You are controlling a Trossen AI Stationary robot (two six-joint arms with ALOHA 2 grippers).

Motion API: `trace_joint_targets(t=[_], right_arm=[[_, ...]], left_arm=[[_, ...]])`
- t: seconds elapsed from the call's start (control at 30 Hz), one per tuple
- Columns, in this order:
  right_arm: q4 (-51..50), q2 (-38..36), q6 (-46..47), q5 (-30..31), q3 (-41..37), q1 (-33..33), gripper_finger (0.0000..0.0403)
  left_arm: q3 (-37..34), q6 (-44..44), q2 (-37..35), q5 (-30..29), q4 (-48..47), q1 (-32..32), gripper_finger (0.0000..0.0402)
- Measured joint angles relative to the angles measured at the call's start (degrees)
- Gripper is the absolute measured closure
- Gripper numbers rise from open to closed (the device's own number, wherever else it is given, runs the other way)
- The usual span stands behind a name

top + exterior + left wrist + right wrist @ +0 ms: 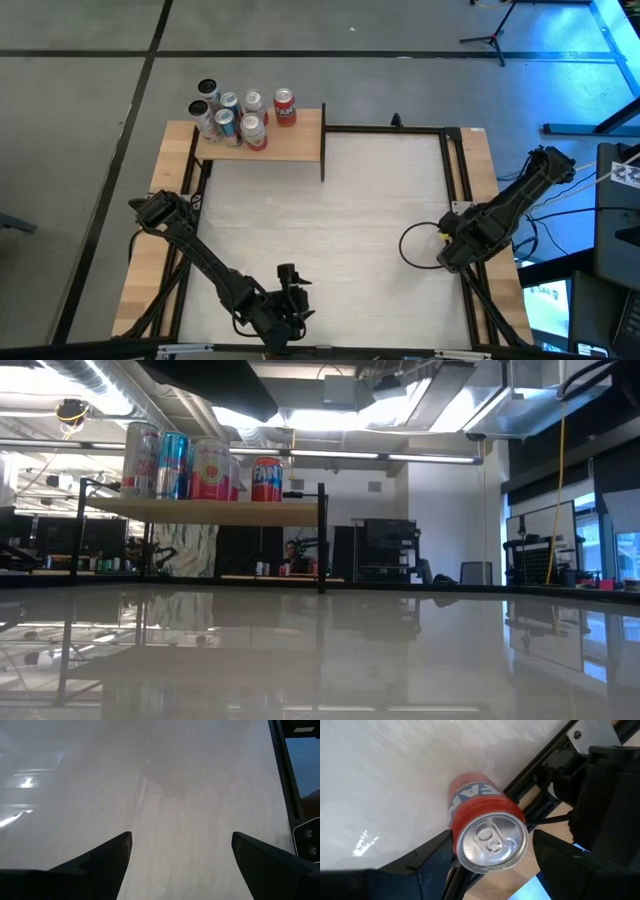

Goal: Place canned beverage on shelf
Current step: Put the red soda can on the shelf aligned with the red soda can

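A red canned beverage (487,827) with a silver top stands between the fingers of my right gripper (492,840), which points down at the table's right side (447,250); in the high view the gripper hides the can. The shelf (290,145), a tan board with a black edge, stands raised at the far left (210,512). Several cans (235,115) stand upright on it (190,465). My left gripper (182,850) hangs open over bare tabletop near the near edge (290,285). My right gripper pinches the can's upper side wall (455,827), just below the rim, between its two fingers. The fingers come from above, pointing down along the can. The can stands upright with its top up. Whether its base rests on the table, I cannot tell.
A black cable loop (415,245) lies on the white tabletop beside my right gripper. A black frame rail (448,170) runs along the table's right side. The tabletop's middle (330,220) is bare. The shelf's right end (310,140) holds no can.
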Motion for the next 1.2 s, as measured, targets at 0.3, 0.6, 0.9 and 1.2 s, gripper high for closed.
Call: trace_joint_targets(t=[0.3, 0.6, 0.9, 1.2], right_arm=[[1.94, 0.02, 0.32, -0.81, -1.74, -0.02, 0.0091], [4.12, 0.00, 0.14, -3.37, -6.33, -0.02, 0.0042], [11.19, 0.02, -2.28, -4.87, -8.64, -0.02, 0.0070], [12.55, -0.09, -6.20, -2.91, -8.46, 0.00, 0.0117]], left_arm=[[0.00, 0.00, 0.00, 0.00, 0.00, 0.00, 0.0070], [0.00, 0.00, 0.00, 0.00, 0.01, 0.00, 0.0070], [0.00, 0.00, 0.00, -0.01, 0.00, 0.00, 0.0070], [0.00, 0.00, 0.00, -0.01, 0.75, 0.11, 0.0070]])
